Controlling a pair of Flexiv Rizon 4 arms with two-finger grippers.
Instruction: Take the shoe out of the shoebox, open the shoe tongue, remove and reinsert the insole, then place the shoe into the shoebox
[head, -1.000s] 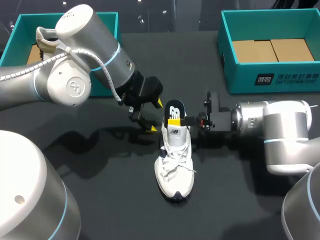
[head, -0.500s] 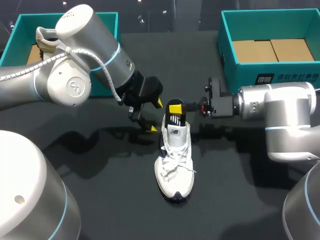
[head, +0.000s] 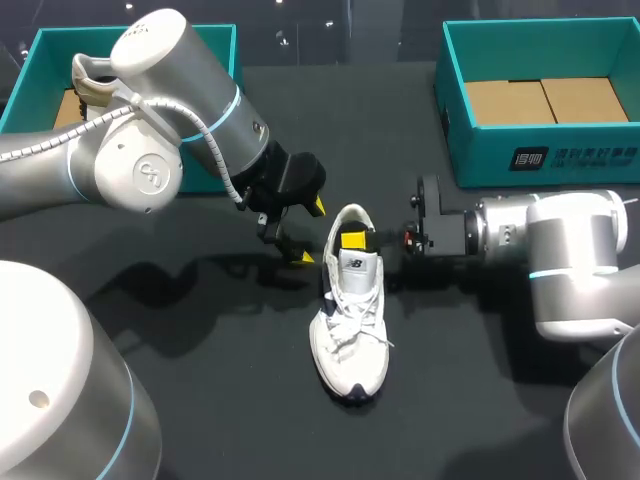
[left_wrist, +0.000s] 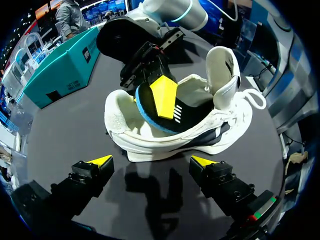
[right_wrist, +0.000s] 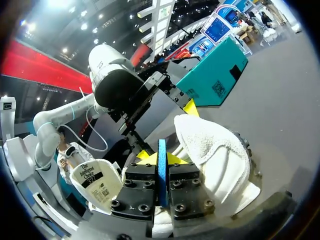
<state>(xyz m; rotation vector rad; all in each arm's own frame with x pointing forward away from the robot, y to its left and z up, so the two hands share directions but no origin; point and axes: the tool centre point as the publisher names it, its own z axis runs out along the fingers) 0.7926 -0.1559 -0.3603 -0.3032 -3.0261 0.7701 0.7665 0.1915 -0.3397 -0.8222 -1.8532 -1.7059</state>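
The white mesh shoe (head: 350, 310) sits on its sole on the matte black table (head: 230, 400) between the two arms, toe toward the robot, laces loose, padded heel collar gaping. Up out of that opening pokes the insole (left_wrist: 147, 115): thin, flat, blue-edged, black on top. The right gripper (right_wrist: 161, 156) is clamped on it, yellow tips pressed to both faces. The left gripper (left_wrist: 150, 162) hangs just beside the heel, fingers wide apart, touching nothing. At the far right, a teal cardboard shoebox (head: 540, 155) shows brown card panels on its floor. The far-left teal box (head: 50, 50) holds a pale beige thing, half hidden by the left arm.
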